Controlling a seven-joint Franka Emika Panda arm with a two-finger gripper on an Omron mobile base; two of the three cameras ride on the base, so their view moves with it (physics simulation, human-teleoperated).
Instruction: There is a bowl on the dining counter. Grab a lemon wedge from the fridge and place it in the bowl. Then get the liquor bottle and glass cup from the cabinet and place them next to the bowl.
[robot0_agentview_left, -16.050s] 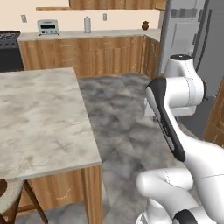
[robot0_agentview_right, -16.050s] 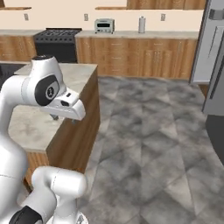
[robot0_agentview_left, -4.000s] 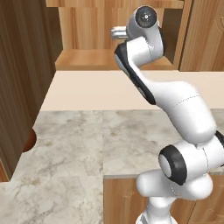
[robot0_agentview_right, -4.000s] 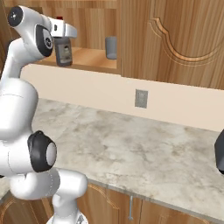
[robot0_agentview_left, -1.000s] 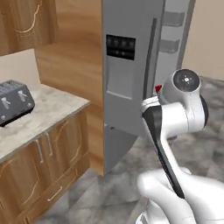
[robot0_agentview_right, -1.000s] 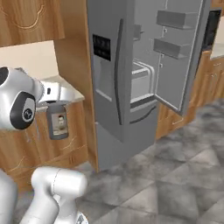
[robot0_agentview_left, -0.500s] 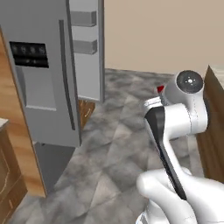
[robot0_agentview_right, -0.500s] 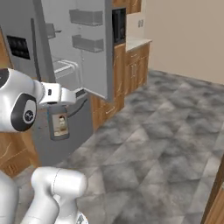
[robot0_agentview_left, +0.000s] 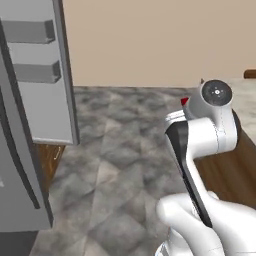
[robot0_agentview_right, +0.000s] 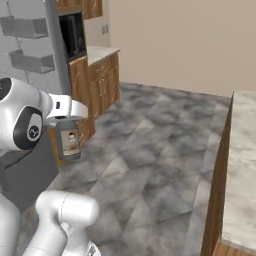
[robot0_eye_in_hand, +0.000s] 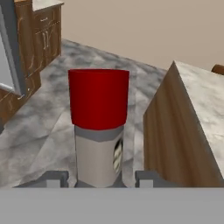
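Between fingertips, liquor bottle (robot0_eye_in_hand: 99, 131) upright, gripper (robot0_eye_in_hand: 95, 178) clamped on its body. We carry it level toward dining counter (robot0_eye_in_hand: 199, 105) at right, keep red cap up, avoid counter edge.

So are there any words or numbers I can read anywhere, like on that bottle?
No text here can be read.
Liquor bottle: it has a pale label with a small picture, too blurred to tell any words. In the hand view the label shows as a pale area with part of the picture at its right edge, not letters.
Fridge: plain grey door shelves, no writing.
Dining counter: bare marbled stone, no signs.
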